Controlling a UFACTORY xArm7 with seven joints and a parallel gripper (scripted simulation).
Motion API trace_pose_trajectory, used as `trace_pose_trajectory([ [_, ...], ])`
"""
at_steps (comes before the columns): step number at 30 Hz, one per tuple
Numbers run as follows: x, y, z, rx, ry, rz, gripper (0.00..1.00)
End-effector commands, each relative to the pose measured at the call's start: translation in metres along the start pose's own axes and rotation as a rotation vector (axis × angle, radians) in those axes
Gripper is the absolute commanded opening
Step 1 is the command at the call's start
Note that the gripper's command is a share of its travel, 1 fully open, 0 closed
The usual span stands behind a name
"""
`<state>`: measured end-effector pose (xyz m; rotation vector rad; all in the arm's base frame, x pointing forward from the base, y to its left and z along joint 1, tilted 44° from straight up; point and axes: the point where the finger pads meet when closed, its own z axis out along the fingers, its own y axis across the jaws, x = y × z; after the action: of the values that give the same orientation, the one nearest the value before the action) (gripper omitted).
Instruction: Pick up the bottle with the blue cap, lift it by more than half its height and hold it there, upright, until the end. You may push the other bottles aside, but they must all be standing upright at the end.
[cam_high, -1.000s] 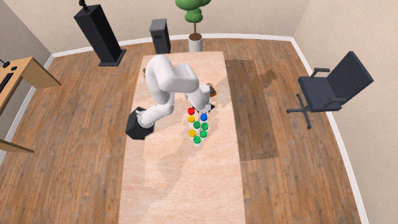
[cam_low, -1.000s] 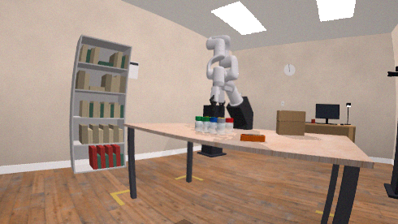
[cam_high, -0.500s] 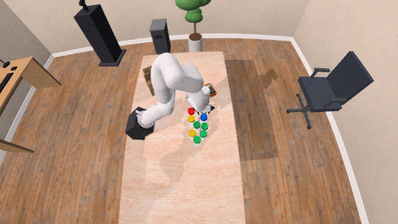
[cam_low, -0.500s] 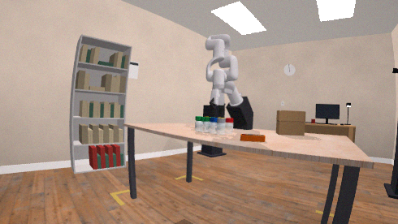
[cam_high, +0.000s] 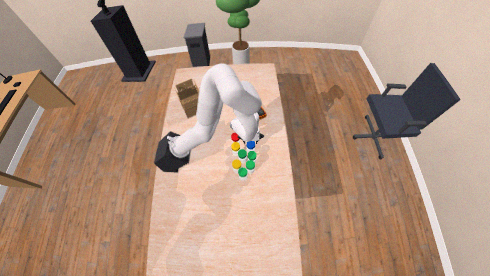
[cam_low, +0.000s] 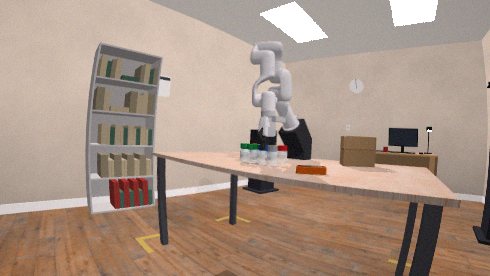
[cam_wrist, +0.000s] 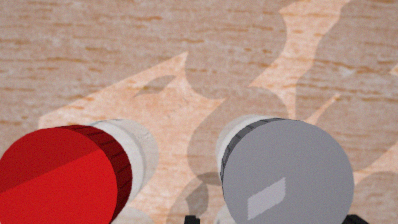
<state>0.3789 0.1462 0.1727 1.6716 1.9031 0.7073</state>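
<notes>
The bottle with the blue cap (cam_high: 250, 144) (cam_low: 272, 148) stands upright on the right side of a tight cluster of bottles on the table (cam_high: 225, 225) (cam_low: 375, 182). Beside it stand a red-capped bottle (cam_high: 235, 136) (cam_low: 282, 148) (cam_wrist: 55, 175), yellow-capped bottles (cam_high: 235, 146) and green-capped bottles (cam_high: 242, 154) (cam_low: 244, 146). A grey-capped bottle (cam_wrist: 287, 172) and the red-capped one share the lower part of the wrist view; the blue cap is out of that view. My gripper (cam_low: 266, 138) (cam_wrist: 273, 220) is open and empty, just above the cluster's far end. Only its fingertips show at the wrist view's bottom edge. In the overhead view the arm hides it.
A cardboard box (cam_high: 189, 97) (cam_low: 357, 150) stands on the table behind the arm. An orange-brown block (cam_high: 262, 114) (cam_low: 310, 169) lies on the table close to the bottles. The arm's base (cam_high: 170, 152) sits at the table's left edge.
</notes>
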Motion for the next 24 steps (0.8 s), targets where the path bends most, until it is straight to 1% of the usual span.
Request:
trace_pose_trajectory([
  [1, 0.0, 0.002, 0.013, -0.02, -0.013, -0.002, 0.79],
  [4, 0.0, 0.002, 0.022, -0.02, -0.013, -0.002, 0.79],
  [11, 0.0, 0.002, 0.033, -0.02, -0.013, -0.002, 0.79],
  [18, 0.0, 0.002, 0.036, -0.02, -0.013, -0.002, 0.79],
  [19, 0.0, 0.002, 0.032, 0.006, 0.001, -0.001, 0.79],
  [24, 0.0, 0.002, 0.034, -0.008, -0.007, -0.002, 0.79],
])
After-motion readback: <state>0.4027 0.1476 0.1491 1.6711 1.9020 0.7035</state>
